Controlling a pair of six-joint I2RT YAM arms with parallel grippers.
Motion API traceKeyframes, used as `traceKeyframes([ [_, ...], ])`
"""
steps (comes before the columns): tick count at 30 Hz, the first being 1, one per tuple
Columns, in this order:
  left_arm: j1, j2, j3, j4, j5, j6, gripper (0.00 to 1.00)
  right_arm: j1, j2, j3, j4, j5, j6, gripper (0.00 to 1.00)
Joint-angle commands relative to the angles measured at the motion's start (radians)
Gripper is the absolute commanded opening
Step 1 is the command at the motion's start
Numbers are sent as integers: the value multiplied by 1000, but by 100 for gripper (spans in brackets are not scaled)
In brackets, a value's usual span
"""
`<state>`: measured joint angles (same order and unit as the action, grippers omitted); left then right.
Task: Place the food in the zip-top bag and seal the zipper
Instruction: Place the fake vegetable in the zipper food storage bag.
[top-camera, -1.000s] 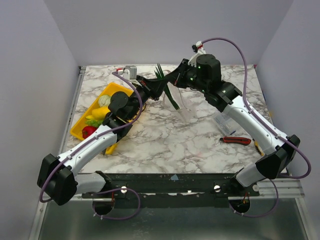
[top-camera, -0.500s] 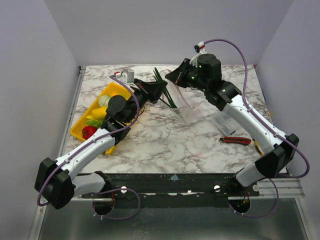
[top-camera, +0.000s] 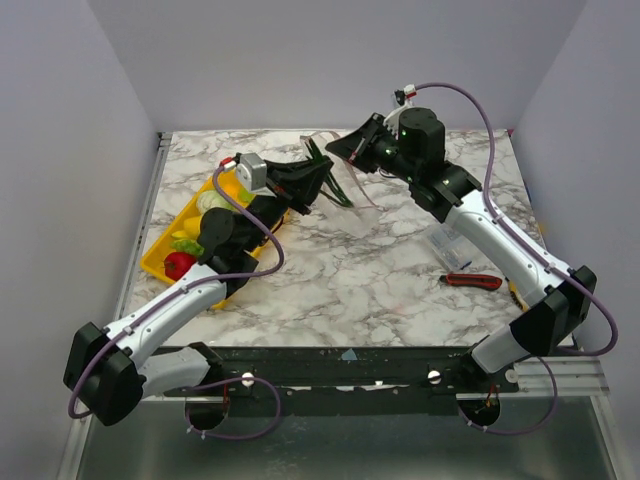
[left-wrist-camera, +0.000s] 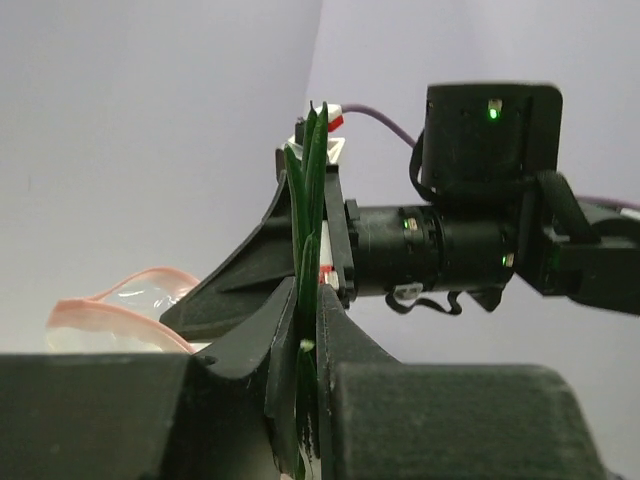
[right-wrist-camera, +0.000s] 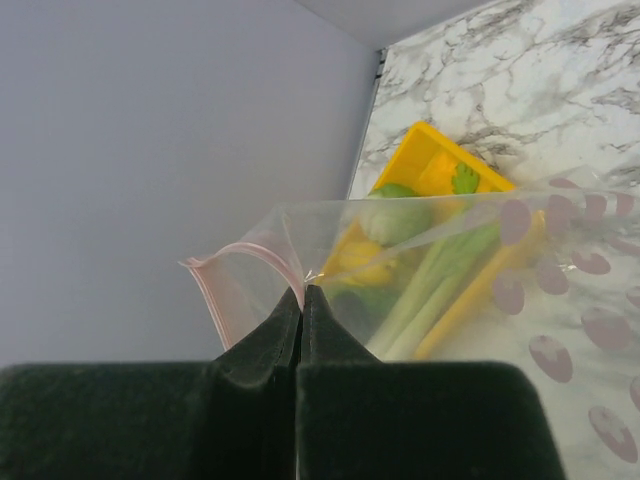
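My left gripper (top-camera: 312, 180) is shut on the thin green stalks (top-camera: 327, 178) and holds them above the table beside the bag; in the left wrist view (left-wrist-camera: 308, 290) the stalks (left-wrist-camera: 310, 170) stick up between the closed fingers. My right gripper (top-camera: 340, 150) is shut on the mouth edge of the clear zip-top bag (top-camera: 358, 190) and holds it lifted. The right wrist view shows the jaws (right-wrist-camera: 302, 290) pinching the pink zipper strip (right-wrist-camera: 235, 265). A yellow oval (top-camera: 200, 225), a red piece (top-camera: 178, 264) and a pale green round (top-camera: 212, 200) lie in the yellow tray (top-camera: 160, 262).
A red-handled tool (top-camera: 472, 281) and a small clear packet (top-camera: 450, 245) lie on the marble table at the right. The yellow tray sits along the left edge. Grey walls close in the table at the back and on both sides.
My left gripper has risen with the stalks. My right gripper has kept the bag's mouth about where it was.
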<state>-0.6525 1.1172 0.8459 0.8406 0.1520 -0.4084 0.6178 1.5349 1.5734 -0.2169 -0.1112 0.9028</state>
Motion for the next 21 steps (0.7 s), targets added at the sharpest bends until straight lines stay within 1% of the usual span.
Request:
traceKeyframes([
  [1,-23,58,-57,107,53,175,0,-25,-10,-29,104,-94,114,1],
  [4,-27,106,-96,153,42,176,0,-37,0,-36,129,-119,144,1],
  [5,-26,111,-88,113,38,161,4,-40,3,-35,131,-127,148,1],
  [6,-26,105,-69,53,42,141,14,-46,6,-35,132,-134,150,1],
  [8,-26,69,-19,-122,27,83,46,-52,6,-38,131,-136,139,1],
  [9,-26,48,27,-244,-10,31,63,-55,2,-43,129,-132,132,1],
  [10,-23,34,73,-385,-39,-17,77,-60,1,-49,124,-127,125,1],
  [11,-22,29,152,-510,-39,-44,97,-65,-2,-58,121,-127,119,1],
  [13,-22,49,321,-814,-37,-74,99,-75,4,-59,110,-137,107,1],
  [14,-19,68,399,-987,-67,-106,99,-78,5,-58,105,-139,101,1],
  [15,-11,80,472,-1096,-73,-137,99,-79,8,-58,101,-140,96,1],
  [16,-4,83,505,-1169,-53,-148,99,-79,12,-54,96,-139,89,1],
  [19,12,42,485,-1190,-32,-183,99,-79,25,-31,56,-132,63,1],
  [21,33,10,456,-1178,-25,-210,96,-78,29,-21,43,-131,53,1],
])
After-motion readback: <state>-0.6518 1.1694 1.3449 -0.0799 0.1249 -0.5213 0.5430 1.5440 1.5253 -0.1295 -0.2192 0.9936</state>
